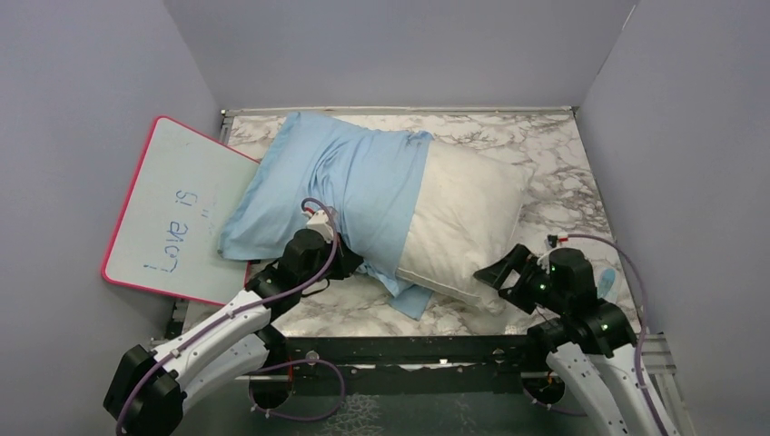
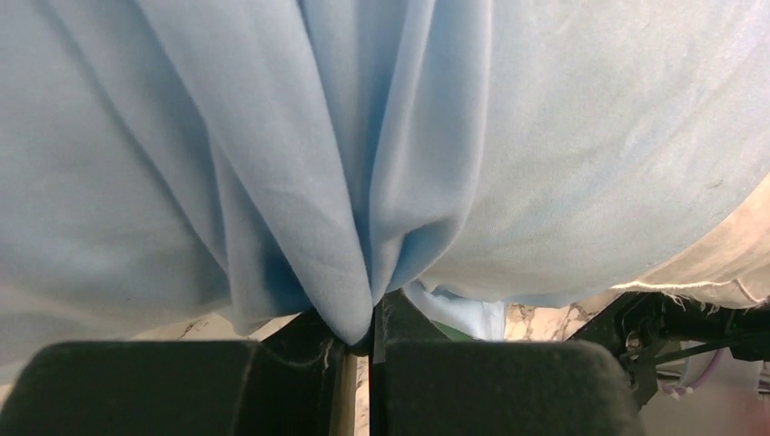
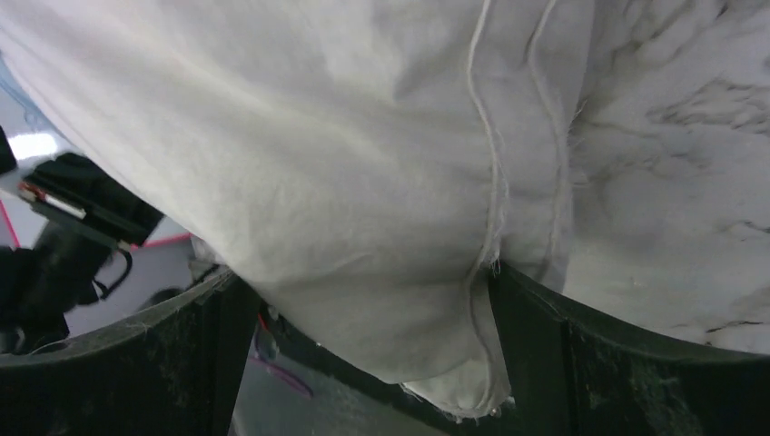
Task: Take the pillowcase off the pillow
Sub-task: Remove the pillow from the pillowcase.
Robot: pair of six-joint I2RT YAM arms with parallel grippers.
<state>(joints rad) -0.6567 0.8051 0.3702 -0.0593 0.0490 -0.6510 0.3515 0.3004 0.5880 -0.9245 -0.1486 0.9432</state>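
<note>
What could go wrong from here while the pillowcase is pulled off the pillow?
The left hand pinches only a narrow fold of the pillowcase; it may slip out under pull.
The right hand stands open around a corner of the pillow, so the pillow may slide along with the cloth.
A pull leftward might knock the whiteboard.

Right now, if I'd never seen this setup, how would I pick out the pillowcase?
Start at the white marble-patterned table and find the big plump off-white pillow lying across it. The thin light-blue cloth pillowcase sleeves the pillow's left half, next to the pink-rimmed whiteboard. It alone is blue, wrinkled and limp, unlike the bare cushion and the stiff board.
</note>
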